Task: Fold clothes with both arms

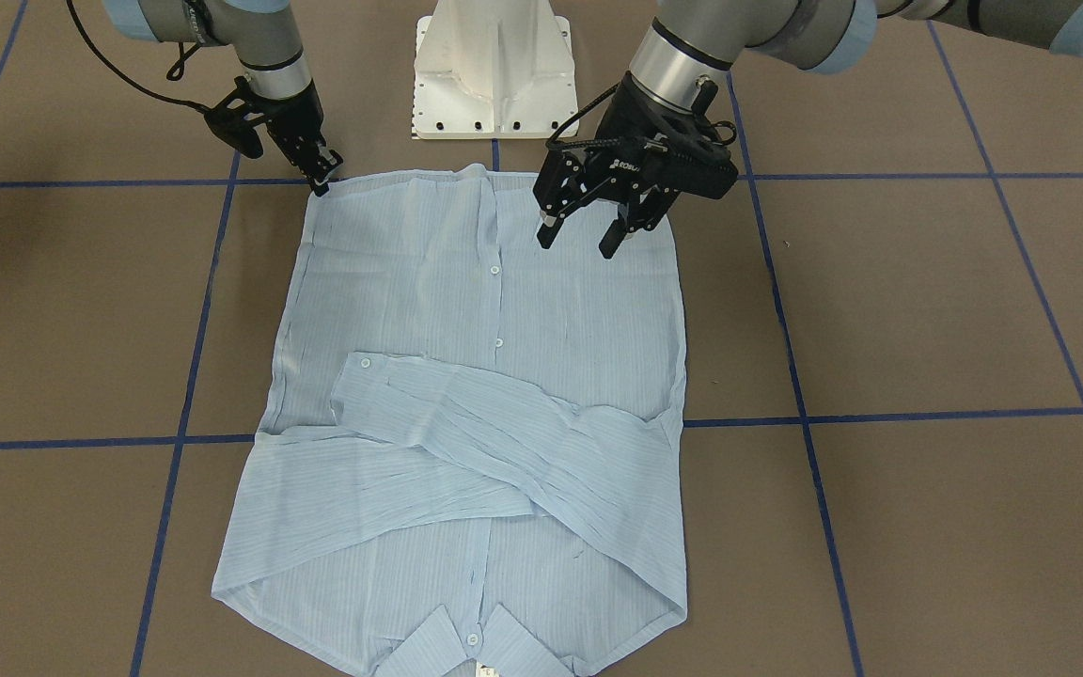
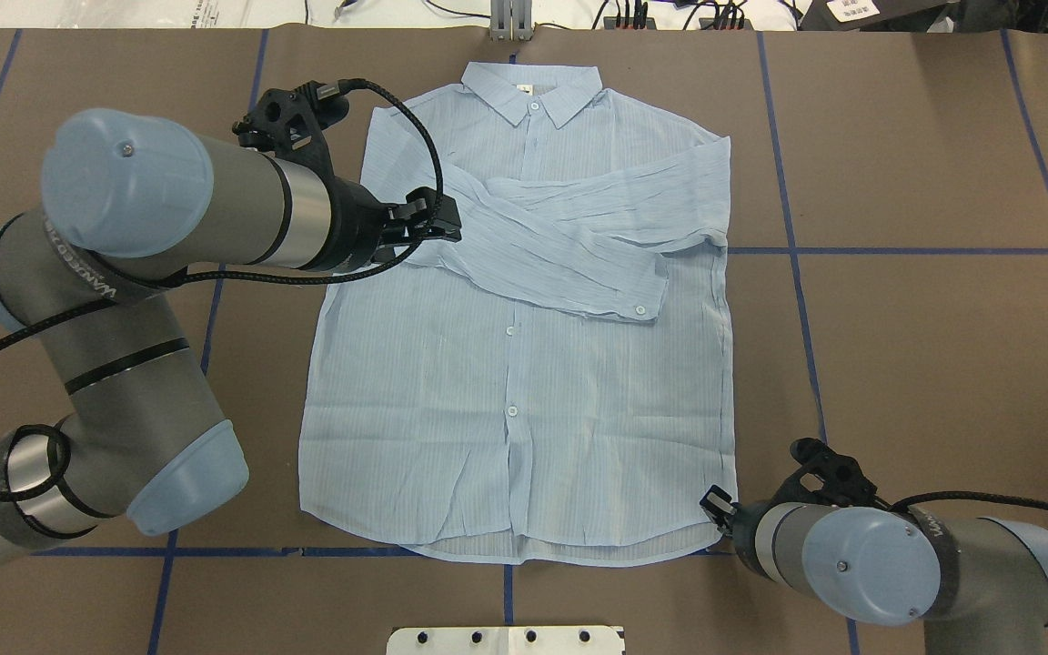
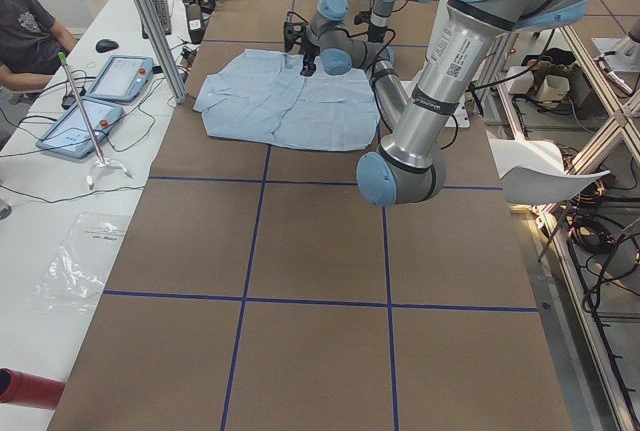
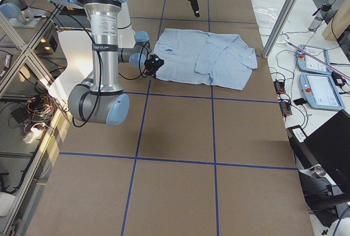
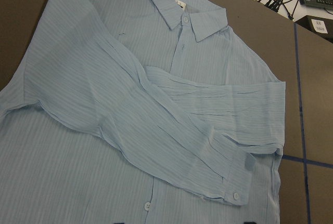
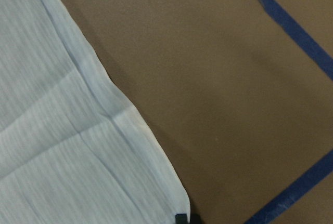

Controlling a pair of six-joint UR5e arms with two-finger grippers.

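The pale blue striped shirt lies flat and buttoned on the brown table, collar towards the far edge, both sleeves folded across the chest. My right gripper is low at the hem corner on my right. Its fingertips meet at that corner in the right wrist view, shut on it. My left gripper hangs open and empty high above the shirt's left side. The left wrist view looks down on the collar and crossed sleeves.
The white pedestal base stands at the near edge behind the hem. Blue tape lines cross the brown table. Cables run along the far edge. Tablets and a seated person are on the operators' side.
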